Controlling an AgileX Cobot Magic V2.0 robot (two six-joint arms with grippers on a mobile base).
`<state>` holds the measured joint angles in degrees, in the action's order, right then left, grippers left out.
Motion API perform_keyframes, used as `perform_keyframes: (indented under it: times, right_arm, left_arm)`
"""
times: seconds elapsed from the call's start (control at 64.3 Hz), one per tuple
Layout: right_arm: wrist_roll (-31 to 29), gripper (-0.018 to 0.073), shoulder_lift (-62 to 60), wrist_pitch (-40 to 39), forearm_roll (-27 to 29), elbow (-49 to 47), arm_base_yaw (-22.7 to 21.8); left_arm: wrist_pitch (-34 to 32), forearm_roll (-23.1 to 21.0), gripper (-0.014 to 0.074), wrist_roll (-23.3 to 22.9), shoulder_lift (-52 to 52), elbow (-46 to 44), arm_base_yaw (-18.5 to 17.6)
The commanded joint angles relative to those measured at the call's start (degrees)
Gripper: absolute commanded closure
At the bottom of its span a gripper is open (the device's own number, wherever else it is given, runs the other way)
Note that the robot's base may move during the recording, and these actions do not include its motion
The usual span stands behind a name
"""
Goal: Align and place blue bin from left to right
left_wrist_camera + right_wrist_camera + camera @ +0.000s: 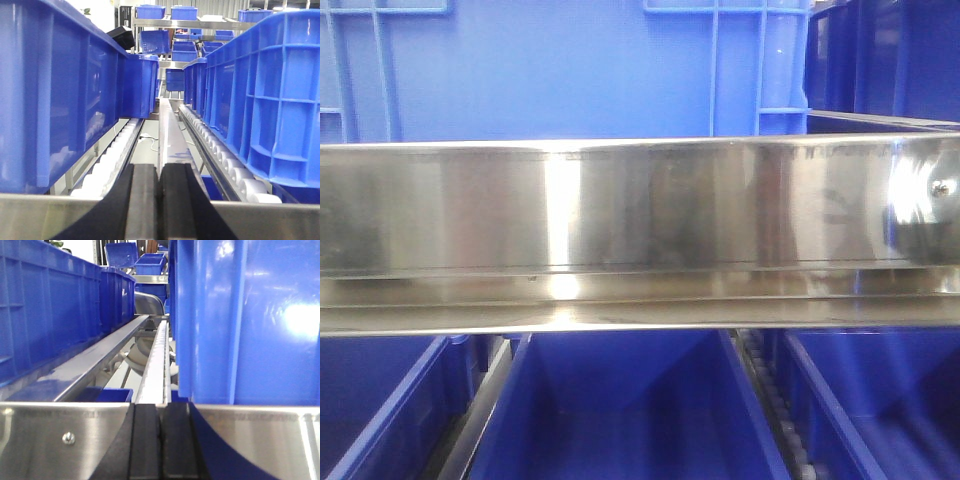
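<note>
**Both arms at the front of a roller rack, neither holding a bin.** The left gripper has its two black pads pressed together with nothing between them, and it sits level with the steel front rail. Ahead of it a narrow steel divider runs away between two roller tracks. One blue bin stands on the track to this gripper's left and a second blue bin on the track to its right. Both are drawn well forward, near the rail, and neither touches the pads. The right gripper is likewise closed on nothing. The wall of a large bin rises just ahead and to its right, and a row of bins lines the far side of a roller strip to its left. In the front view neither gripper shows. Above the rail stand an upper bin and its neighbour, apart from each other, and lower bins lie beneath. As a judgement, the bins in sight are already seated in their lanes side by side, so placing appears largely done. Whether their fronts stand in one line cannot be told from these views. What is left is probably to square the fronts, working rightward, with a fresh grasp needed for any bin that is out of line.
</note>
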<state>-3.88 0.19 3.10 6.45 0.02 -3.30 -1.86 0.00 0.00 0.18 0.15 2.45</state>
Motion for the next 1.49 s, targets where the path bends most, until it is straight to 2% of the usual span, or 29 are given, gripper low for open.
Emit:
perform_keyframes:
  times: [0.0,0.078,0.124,0.265,0.342,0.405,0.498,0.591,0.638,0.762,0.825,0.949,1.043,1.151,1.245,1.354,1.478]
  right_arm:
    - [0.1,0.0627,-0.2,-4.3,0.2,0.0,-0.1]
    - [0.3,0.0627,-0.2,-8.4,0.3,0.0,-0.1]
    - [0.9,0.0627,-0.2,-8.1,0.3,-1.1,-0.1]
    - [1.2,0.0620,-0.2,3.6,0.3,-11.9,-0.1]
    - [1.2,0.0585,0.4,9.4,0.3,-19.0,-0.1]
    - [1.2,0.0491,2.2,12.3,0.3,-23.8,-0.1]
    - [1.2,0.0251,6.3,14.7,0.3,-30.3,-0.1]
    - [1.2,0.0052,10.9,15.7,0.3,-35.6,-0.1]
    - [1.2,-0.0017,13.4,16.0,0.3,-38.0,-0.1]
    - [1.2,-0.0009,19.2,16.6,0.3,-42.3,-0.1]
    - [1.2,-0.0009,21.9,16.5,0.6,-44.0,-0.1]
    - [1.2,-0.0009,27.9,16.7,3.3,-48.1,0.4]
    - [1.2,-0.0009,32.2,18.2,3.2,-51.7,2.2]
    - [-1.7,-0.0009,38.2,21.4,3.2,-57.4,6.1]
    - [-2.7,-0.0009,43.6,24.4,3.2,-62.4,9.6]
    - [-2.7,-0.0009,51.7,30.7,3.2,-70.4,12.8]
    - [-2.7,-0.0009,62.1,41.1,3.2,-81.9,13.7]
  left_arm:
    - [-1.9,-0.3,0.0708,0.0,-0.2,-0.1,-0.4]
    - [-0.7,-0.3,0.0708,0.0,-0.2,-2.3,-0.4]
    - [1.9,-0.3,0.0708,0.0,-0.2,-4.8,-0.4]
    - [10.3,0.0,0.0700,0.0,-0.2,-15.0,-0.4]
    - [16.6,0.3,0.0646,0.0,0.2,-20.9,-0.4]
    - [21.1,0.3,0.0554,0.0,1.8,-25.5,-0.4]
    - [25.6,0.3,0.0360,0.0,5.6,-32.6,-0.4]
    - [26.7,0.0,0.0214,0.0,9.9,-38.1,-0.4]
    - [26.7,0.0,0.0150,0.0,12.0,-40.4,-0.4]
    - [26.7,-0.9,0.0022,0.0,18.6,-46.0,-0.4]
    - [27.2,-0.9,-0.0011,0.0,21.9,-48.0,-0.4]
    - [30.2,-1.1,-0.0010,0.0,29.6,-51.5,-1.3]
    - [32.3,-1.1,-0.0003,0.0,33.8,-53.9,-5.0]
    - [35.4,-1.1,-0.0003,0.0,39.8,-57.7,-9.7]
    - [37.6,-1.1,-0.0003,0.0,45.7,-62.3,-12.1]
    - [40.8,-1.1,-0.0003,0.0,53.3,-70.0,-13.3]
    - [46.7,-1.1,-0.0003,0.0,62.9,-80.4,-13.4]
